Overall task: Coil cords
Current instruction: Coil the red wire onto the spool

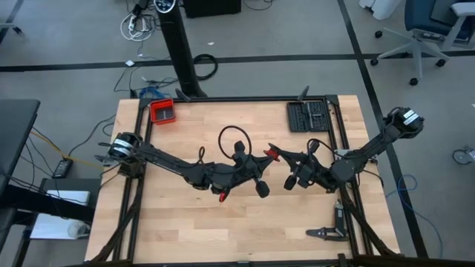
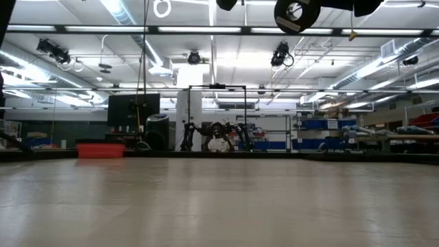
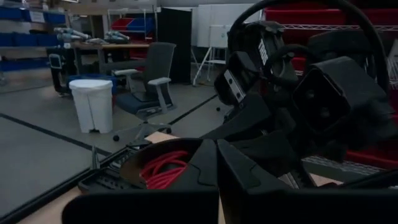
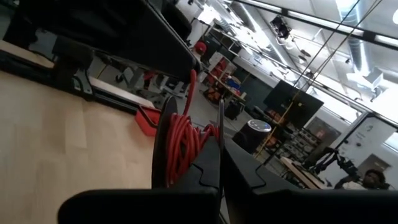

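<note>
The left end effector (image 1: 269, 153) hangs over the middle of the counter (image 1: 185, 230), its fingers together and clamped on the red cord (image 3: 163, 169) — the left wrist view shows the coil bunched just beside the closed tips. Close to its right, the right end effector (image 1: 276, 155) meets it, fingers likewise pinched shut on the rim of the black spool that holds the cord, whose loops stack beside them in the right wrist view. The bundle sits between the two, lifted off the wood.

To do this well, in all likelihood one grip should hold the coil flat while the other adds or tucks the loose end — gently, since a thin cord springs open easily.

A black cable loop (image 1: 231, 138) hangs from the left arm nearby and could snag. The red tray (image 1: 162, 111) sits at the far left corner, a dark tool case (image 1: 308, 116) far right; both are well apart from the work.
</note>
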